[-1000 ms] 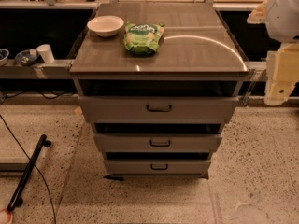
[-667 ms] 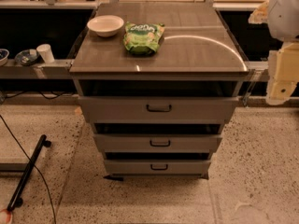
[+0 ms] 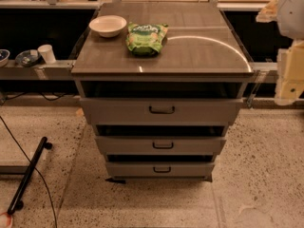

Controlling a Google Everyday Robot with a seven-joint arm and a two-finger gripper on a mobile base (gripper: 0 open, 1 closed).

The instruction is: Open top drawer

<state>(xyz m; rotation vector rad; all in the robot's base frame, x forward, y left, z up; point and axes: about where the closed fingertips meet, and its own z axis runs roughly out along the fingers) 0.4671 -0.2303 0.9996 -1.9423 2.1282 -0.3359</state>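
Observation:
The top drawer [image 3: 114, 111] is the widest grey front of the cabinet, just under the tabletop, with a small black bar handle [image 3: 161, 110] at its centre. A dark gap shows above it. Two narrower grey drawer fronts [image 3: 123, 145] [image 3: 128, 169] sit below it. My gripper [image 3: 289, 77] is the cream part of the arm at the right edge of the view. It hangs beside the cabinet's right side above tabletop height, well apart from the handle.
On the cabinet top [image 3: 199, 51] lie a white bowl [image 3: 108, 25] at the back left and a green snack bag [image 3: 146, 37]. A shelf at the left holds a cup [image 3: 47, 53] and bowls. A black pole [image 3: 29, 173] and cables lie on the speckled floor at the left.
The arm at the right edge has shifted slightly to the right. The drawers and the things on top have not moved.

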